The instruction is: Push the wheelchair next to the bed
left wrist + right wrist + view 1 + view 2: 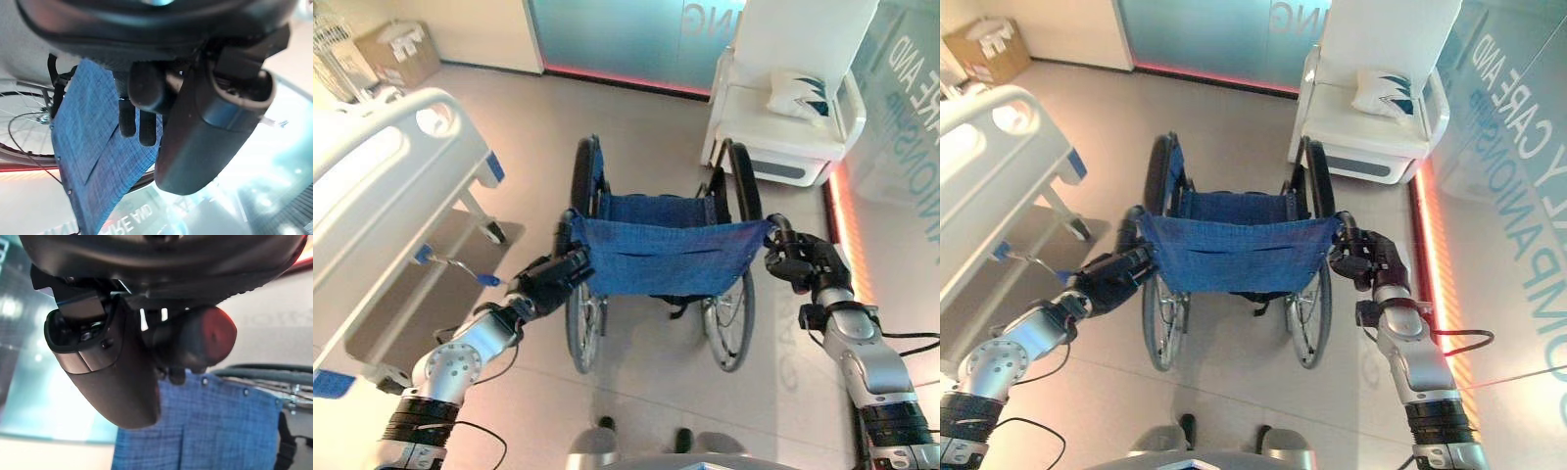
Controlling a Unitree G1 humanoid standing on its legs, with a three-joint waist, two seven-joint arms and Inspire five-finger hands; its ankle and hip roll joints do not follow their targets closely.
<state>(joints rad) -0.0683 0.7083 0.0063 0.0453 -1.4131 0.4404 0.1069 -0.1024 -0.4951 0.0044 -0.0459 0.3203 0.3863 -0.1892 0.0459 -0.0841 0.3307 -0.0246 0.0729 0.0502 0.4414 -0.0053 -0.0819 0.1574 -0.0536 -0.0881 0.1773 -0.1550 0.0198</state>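
While at wheelchair (661, 257) handles, both hands curled.

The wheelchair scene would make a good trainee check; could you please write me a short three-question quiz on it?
1. True or false: both hands are on the wheelchair's push handles.
2. On which of the robot's sides is the bed: A left, B right?
3. What lies on the white armchair?

Key: 1 true: left hand and right hand each grip a handle. 2 A. 3 A white cushion with a dark pattern.
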